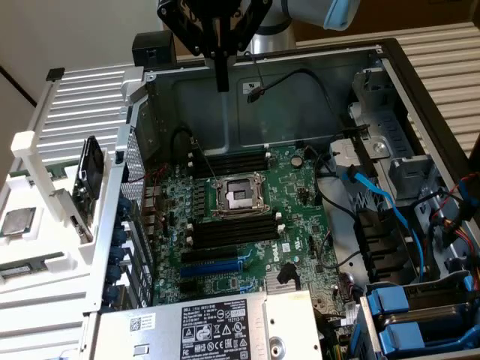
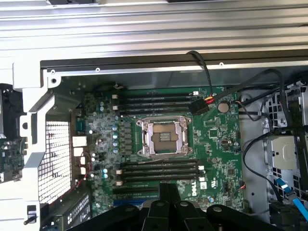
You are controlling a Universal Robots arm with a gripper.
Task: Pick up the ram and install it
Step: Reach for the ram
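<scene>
One labelled power supply (image 1: pixel 210 330) sits at the near edge of the open case (image 1: pixel 300 105). Outside the case, on the exterior view's left, a white rack (image 1: pixel 82 127) carries the ram (image 1: pixel 26 268). As far as I can make out, it is the thin green stick lying flat by the rack's near edge, just nearer to me than the square silver processor chip (image 1: pixel 16 223). Inside the case, going back across the motherboard (image 1: pixel 300 225), I pass the blue slots (image 1: pixel 214 264) and the near bank of black slots (image 1: pixel 232 232), which look empty. Beyond them are the bare processor socket (image 1: pixel 240 196) and the far bank of black slots (image 1: pixel 232 161). A loose cable (image 1: pixel 256 91) dangles against the far wall, and in the wrist view its plug hangs right over that far bank. My gripper (image 1: pixel 222 84) hangs above the case's far edge, fingers pressed together and holding nothing, well apart from the ram. I see several ways this could go wrong. The stick lies flat and thin, so a pinch could skid off it or catch the rack instead. The case's side wall stands between the rack and the board, and a low carry could clip it. The cable could snag the fingers or get trapped under the stick. A tilted stick pressed down hard could jam in a slot.
</scene>
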